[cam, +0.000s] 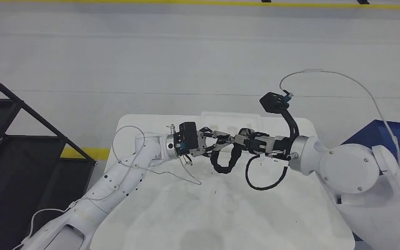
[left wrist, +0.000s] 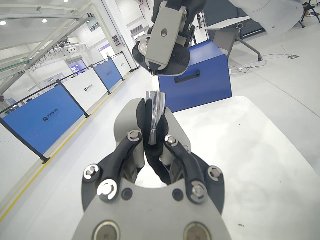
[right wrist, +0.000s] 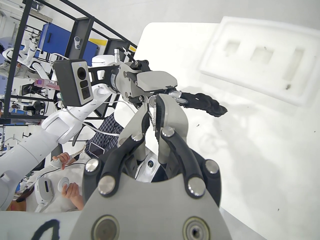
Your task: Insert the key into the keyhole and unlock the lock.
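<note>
One cable lock (left wrist: 156, 99), one key (left wrist: 154, 82), one left gripper (left wrist: 152, 116) and one right gripper (right wrist: 154, 106) — two in all — one table (left wrist: 250, 156), one white foam tray (right wrist: 252, 76) with three recesses (right wrist: 261, 55).

Left gripper (cam: 214, 139) and right gripper (cam: 235, 137) tip to tip above mid table (cam: 281, 212) | lock (cam: 225, 160), black cable loop, hangs under both | foam tray (cam: 215, 117) at far edge | black frame (cam: 37, 125) left, blue box (cam: 376, 134) right

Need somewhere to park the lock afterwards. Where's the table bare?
Bare: near half of the table, bordered by the two arms. Crowded: mid-table, where left hand with lock and right hand with key meet; foam tray sits along the far edge.
</note>
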Robot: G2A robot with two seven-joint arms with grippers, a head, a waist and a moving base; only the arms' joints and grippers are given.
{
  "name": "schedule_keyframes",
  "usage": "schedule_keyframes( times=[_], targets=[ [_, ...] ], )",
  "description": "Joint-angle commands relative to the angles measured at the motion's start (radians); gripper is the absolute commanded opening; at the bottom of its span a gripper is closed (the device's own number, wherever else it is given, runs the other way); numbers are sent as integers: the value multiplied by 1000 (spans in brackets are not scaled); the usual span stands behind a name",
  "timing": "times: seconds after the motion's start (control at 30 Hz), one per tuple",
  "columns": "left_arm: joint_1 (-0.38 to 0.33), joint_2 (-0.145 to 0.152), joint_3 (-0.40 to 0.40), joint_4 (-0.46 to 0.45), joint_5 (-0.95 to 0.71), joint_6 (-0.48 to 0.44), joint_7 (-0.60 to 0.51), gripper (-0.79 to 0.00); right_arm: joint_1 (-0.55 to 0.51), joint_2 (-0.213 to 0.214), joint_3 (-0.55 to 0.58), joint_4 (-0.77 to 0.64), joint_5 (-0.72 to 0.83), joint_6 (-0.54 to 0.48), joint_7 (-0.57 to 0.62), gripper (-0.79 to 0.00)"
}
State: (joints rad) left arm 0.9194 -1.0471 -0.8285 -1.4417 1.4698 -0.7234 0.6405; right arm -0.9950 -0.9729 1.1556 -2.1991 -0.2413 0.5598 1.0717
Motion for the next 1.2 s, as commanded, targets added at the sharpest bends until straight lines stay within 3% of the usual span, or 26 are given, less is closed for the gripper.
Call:
schedule_keyframes(
  times=[0.0, 0.7, 0.73, 0.77, 0.8, 0.9, 1.17],
  targets=[
    [0, -1, -2, 0, -6, -7, -9, -785, 5, 1, -8, 1, -14, -2, 6, -785],
    [8, -16, -15, -2, -1, -32, -43, -785, 54, 0, -72, 27, -84, 20, 42, -785],
    [8, -17, -15, 0, -3, -34, -47, -785, 56, 0, -74, 27, -88, 22, 43, -751],
    [8, -18, -15, 1, -5, -37, -51, -785, 57, 0, -75, 27, -89, 24, 44, -545],
    [8, -19, -15, 3, -9, -40, -54, -785, 59, 0, -77, 27, -91, 24, 44, -437],
    [8, -22, -16, 9, -24, -48, -65, -785, 61, 0, -79, 29, -90, 22, 42, -296],
    [5, -33, -15, 41, -83, -81, -90, -785, 65, -1, -50, 43, -41, -14, 17, -305]
  ],
)
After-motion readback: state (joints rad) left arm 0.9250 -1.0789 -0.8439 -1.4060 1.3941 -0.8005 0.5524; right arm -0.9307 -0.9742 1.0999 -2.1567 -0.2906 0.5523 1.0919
